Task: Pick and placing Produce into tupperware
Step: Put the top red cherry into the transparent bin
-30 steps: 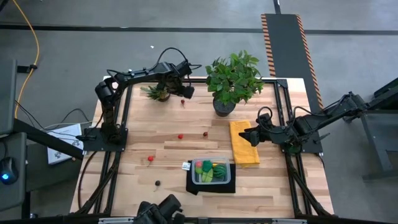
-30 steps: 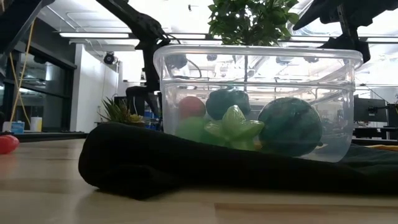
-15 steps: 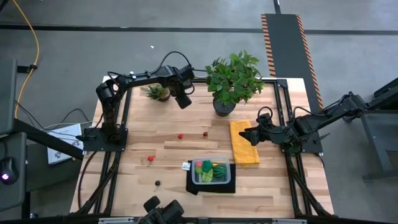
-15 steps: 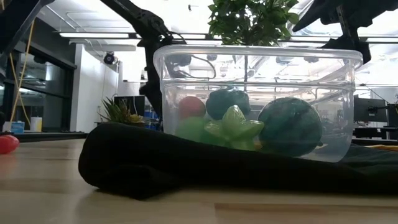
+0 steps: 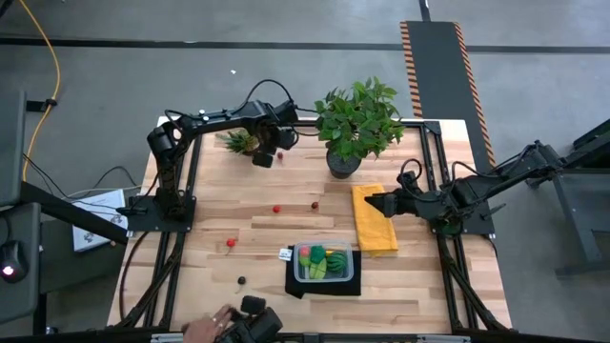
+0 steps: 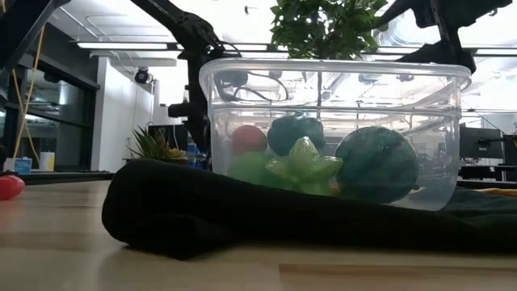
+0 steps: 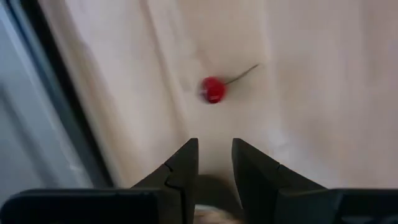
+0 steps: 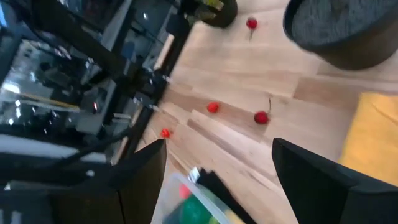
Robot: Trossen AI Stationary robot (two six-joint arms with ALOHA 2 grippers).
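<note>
inside, the clear tupperware [image 6: 335, 133] holds green, red and dark produce [image 6: 323, 158].

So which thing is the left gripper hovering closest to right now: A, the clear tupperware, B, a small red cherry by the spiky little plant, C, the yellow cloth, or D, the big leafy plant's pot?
B: the left wrist view shows the left gripper, fingers slightly apart, just short of the red cherry on the bare wood, and the high view puts the gripper beside the spiky plant, far from the tupperware.
</note>
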